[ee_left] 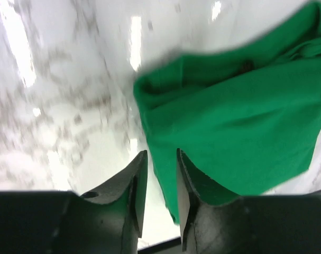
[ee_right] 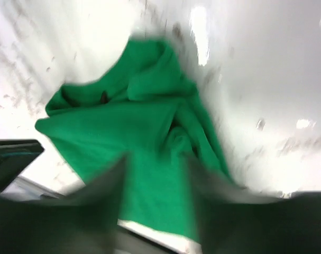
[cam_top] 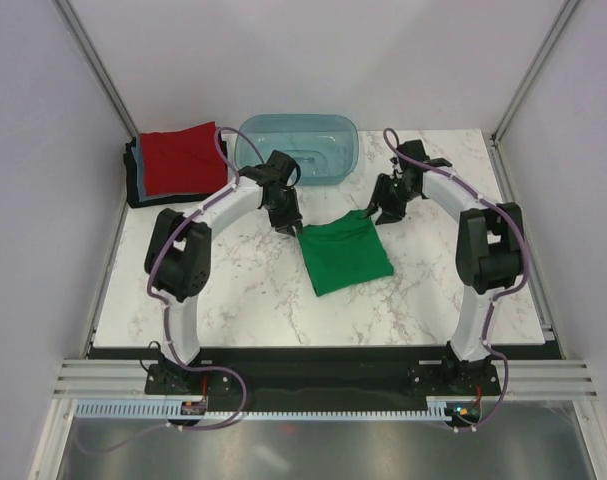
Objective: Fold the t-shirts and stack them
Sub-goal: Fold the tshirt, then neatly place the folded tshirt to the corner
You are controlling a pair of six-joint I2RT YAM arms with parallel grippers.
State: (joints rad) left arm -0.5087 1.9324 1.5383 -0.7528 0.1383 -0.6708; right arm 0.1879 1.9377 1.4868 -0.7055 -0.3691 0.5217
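Green tee (cam_top: 345, 257) x1, red-topped stack (cam_top: 178, 162) x1, teal tub (cam_top: 298, 145) x1

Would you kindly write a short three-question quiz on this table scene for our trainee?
1. Which colour tops the folded stack at the far left of the table? A red, B green, C white.
2. True or false: the green t-shirt lies on that stack.
3. Fill in: the green t-shirt's far edge lies between the two ____.
Key: 1 A. 2 false. 3 grippers: left gripper, right gripper.
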